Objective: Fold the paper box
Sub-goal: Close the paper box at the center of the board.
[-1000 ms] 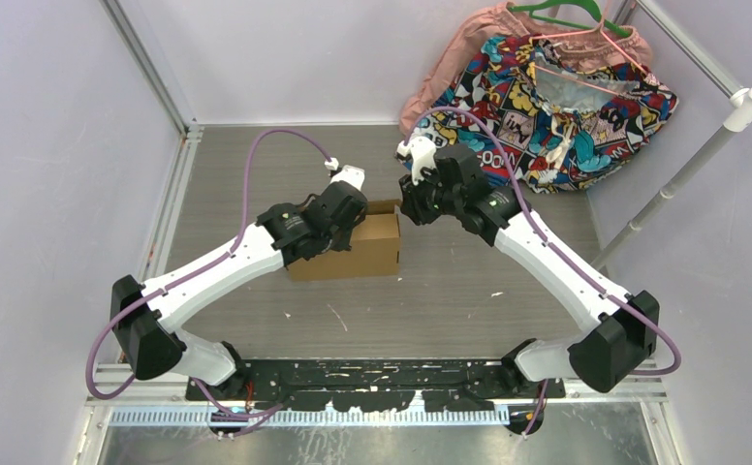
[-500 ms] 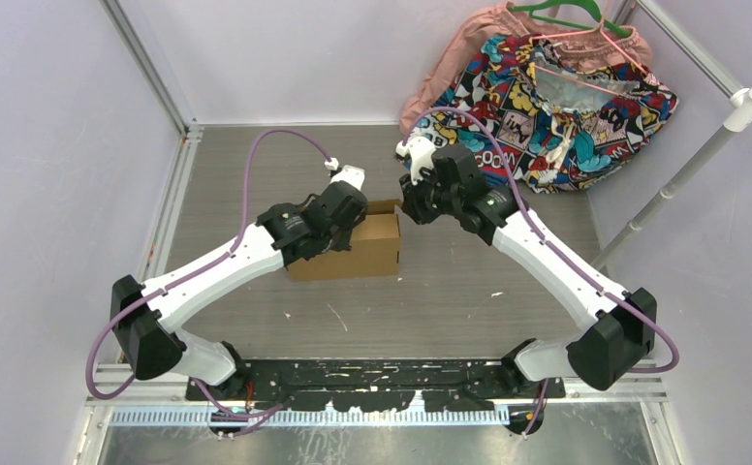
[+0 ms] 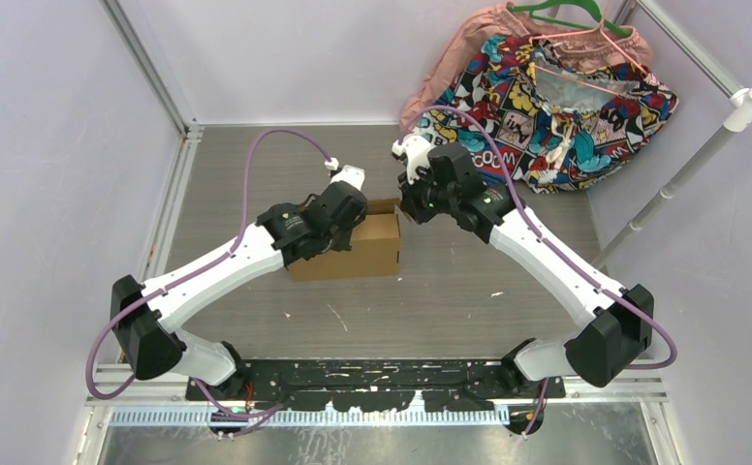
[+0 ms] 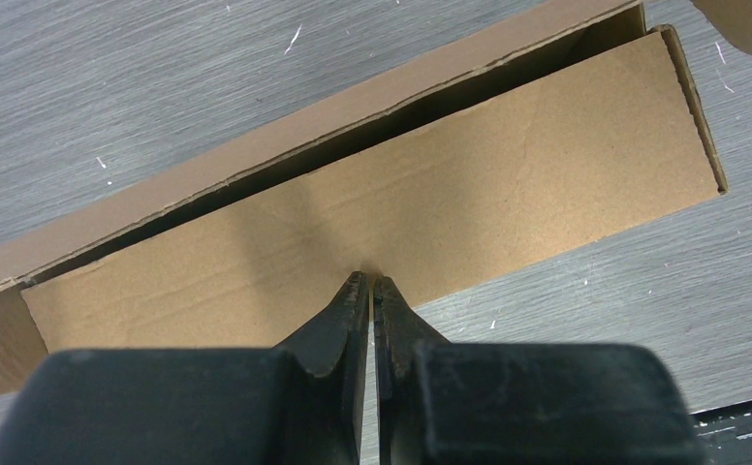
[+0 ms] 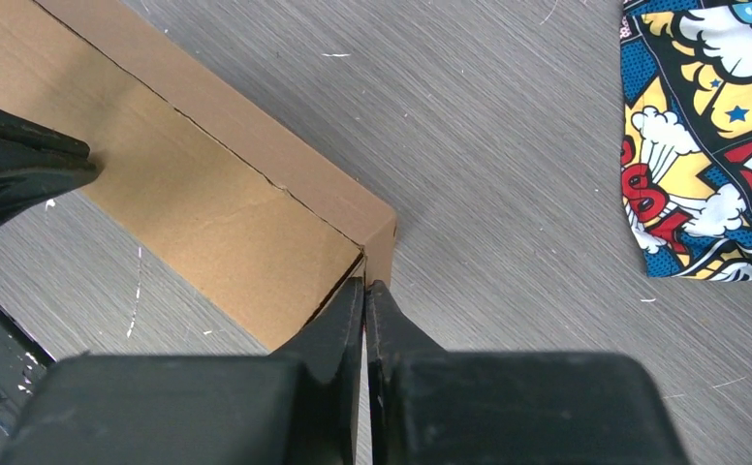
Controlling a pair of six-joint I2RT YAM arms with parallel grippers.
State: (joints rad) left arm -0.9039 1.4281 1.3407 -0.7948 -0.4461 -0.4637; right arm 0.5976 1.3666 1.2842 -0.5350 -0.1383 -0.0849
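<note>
The white-and-black left arm point(image 3: 227, 260) reaches forward and to the right from its base. Its black two-finger left gripper point(image 4: 370, 283) points downward, fingers pressed together. The white-and-black right arm point(image 3: 547, 263) stretches forward and to the left. Its black two-finger right gripper point(image 5: 363, 285) is likewise closed, fingertips meeting. The wrists are near each other but apart.

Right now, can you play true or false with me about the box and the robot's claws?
The paper box is brown. True.
The left claw is wide open. False: it is shut, its tip against a flap of the box.
The right claw is at a corner of the box. True.
The colourful cloth lies on top of the box. False: it lies apart from the box, at the far right of the table.
</note>
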